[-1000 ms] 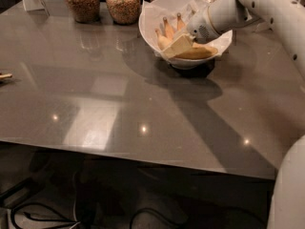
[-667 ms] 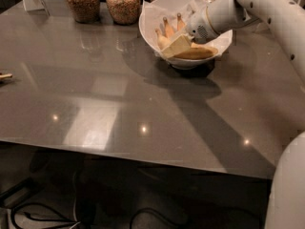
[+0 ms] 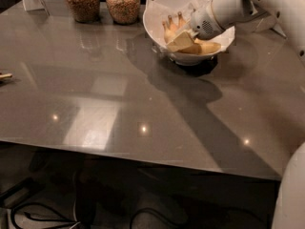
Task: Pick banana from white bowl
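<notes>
The white bowl (image 3: 155, 19) stands on the grey table (image 3: 119, 94) at roughly 1 o'clock from the table's centre, near the far edge. I see a white paper lining (image 3: 153, 4) rising above its rim. The banana (image 3: 208, 47) lies inside the bowl, a yellow mass toward the bowl's 4 o'clock side. The arm (image 3: 267, 1) enters from 2 o'clock and reaches down into the bowl. The gripper (image 3: 183, 33) sits within the bowl at its centre, touching or just beside the banana. The gripper is closed, but I cannot tell whether it is empty or pinching the fruit. Two glass jars (image 3: 82, 3) with brown contents stand side by side at 11 o'clock, left of the bowl and apart from it.
</notes>
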{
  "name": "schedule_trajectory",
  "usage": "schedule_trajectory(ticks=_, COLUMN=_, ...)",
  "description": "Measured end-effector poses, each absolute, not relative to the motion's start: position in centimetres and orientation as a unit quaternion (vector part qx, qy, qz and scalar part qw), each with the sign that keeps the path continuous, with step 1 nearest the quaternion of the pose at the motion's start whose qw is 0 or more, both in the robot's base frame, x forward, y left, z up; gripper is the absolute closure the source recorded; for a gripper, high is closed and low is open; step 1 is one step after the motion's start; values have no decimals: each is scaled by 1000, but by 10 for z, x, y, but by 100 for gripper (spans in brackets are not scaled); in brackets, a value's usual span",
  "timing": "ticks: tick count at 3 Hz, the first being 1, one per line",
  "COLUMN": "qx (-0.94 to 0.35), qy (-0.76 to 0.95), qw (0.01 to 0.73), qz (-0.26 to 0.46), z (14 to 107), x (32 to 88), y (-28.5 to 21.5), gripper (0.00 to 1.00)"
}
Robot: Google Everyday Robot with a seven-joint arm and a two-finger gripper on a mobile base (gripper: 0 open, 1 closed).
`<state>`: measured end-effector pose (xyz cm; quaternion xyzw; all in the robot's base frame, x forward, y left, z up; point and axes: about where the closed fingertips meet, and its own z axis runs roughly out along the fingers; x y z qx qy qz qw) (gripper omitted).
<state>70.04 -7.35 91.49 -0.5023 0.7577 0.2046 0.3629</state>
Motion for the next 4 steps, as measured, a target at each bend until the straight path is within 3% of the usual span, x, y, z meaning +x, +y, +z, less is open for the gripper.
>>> schedule_trajectory(ticks=4, qx=-536, qy=712, qw=417, qz=179, z=985, x=621, y=-111, gripper=100)
